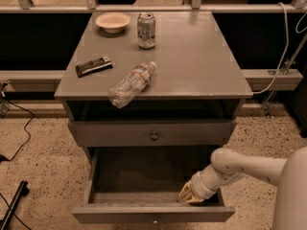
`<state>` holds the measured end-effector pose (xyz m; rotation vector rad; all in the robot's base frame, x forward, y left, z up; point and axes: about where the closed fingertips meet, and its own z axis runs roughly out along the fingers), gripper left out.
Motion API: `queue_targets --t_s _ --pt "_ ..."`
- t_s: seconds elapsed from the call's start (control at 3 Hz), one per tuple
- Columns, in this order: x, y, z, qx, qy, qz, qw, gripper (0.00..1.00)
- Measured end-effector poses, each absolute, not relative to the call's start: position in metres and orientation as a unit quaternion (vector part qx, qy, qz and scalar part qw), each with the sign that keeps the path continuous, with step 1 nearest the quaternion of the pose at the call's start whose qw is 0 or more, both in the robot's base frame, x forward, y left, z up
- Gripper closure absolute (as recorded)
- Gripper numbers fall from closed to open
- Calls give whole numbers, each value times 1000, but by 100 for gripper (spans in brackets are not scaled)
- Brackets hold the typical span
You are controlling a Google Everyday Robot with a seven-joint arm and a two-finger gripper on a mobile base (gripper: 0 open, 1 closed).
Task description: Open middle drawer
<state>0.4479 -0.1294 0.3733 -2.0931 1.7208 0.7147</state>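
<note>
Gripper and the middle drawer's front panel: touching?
Cannot tell. In the camera view the gripper sits inside the pulled-out middle drawer, right behind its front panel, but no clear contact or gap shows.

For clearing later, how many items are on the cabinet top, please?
4: bowl back-left, can beside it, wrapper left, bottle at front. Gripper is inside the open drawer.
</note>
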Motion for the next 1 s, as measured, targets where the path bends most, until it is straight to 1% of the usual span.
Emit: queue_targets --t_s 0.33,0.67,1.0 --pt "448 -129 373 -736 605 251 169 100" --pt "449 -140 394 -722 609 253 210 100" --pt "449 -160 437 -701 609 245 277 100"
